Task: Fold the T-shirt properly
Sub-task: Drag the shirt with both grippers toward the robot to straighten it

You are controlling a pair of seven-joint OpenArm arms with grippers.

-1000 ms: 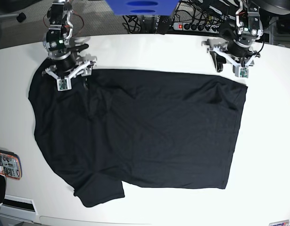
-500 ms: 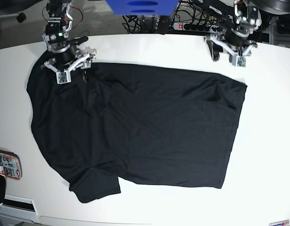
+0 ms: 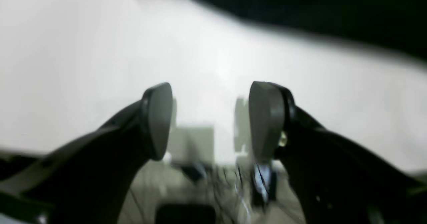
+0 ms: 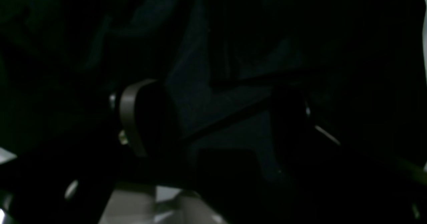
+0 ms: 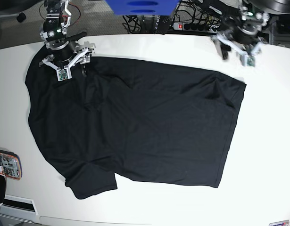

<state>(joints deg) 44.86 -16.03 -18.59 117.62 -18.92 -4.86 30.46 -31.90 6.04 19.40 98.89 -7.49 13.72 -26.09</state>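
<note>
The black T-shirt (image 5: 145, 122) lies spread flat on the white table (image 5: 267, 141), one sleeve at the near left. My right gripper (image 5: 64, 66) hangs over its far left corner, by the other sleeve. In the right wrist view this gripper (image 4: 210, 120) has its fingers wide apart above dark T-shirt (image 4: 233, 33) fabric. My left gripper (image 5: 236, 52) is off the cloth, past the far right corner. It is open and empty (image 3: 211, 117) over bare table (image 3: 100, 50), with the T-shirt's (image 3: 333, 10) edge beyond it.
An orange-cased device (image 5: 5, 165) lies at the table's left edge. Behind the far edge are a blue object (image 5: 140, 7) and a power strip (image 5: 192, 26) with cables. The table's front edge runs just below the near sleeve.
Both grippers have moved toward the far edge, the left one also rightward. The T-shirt has slid a little up and to the left in the base view.
</note>
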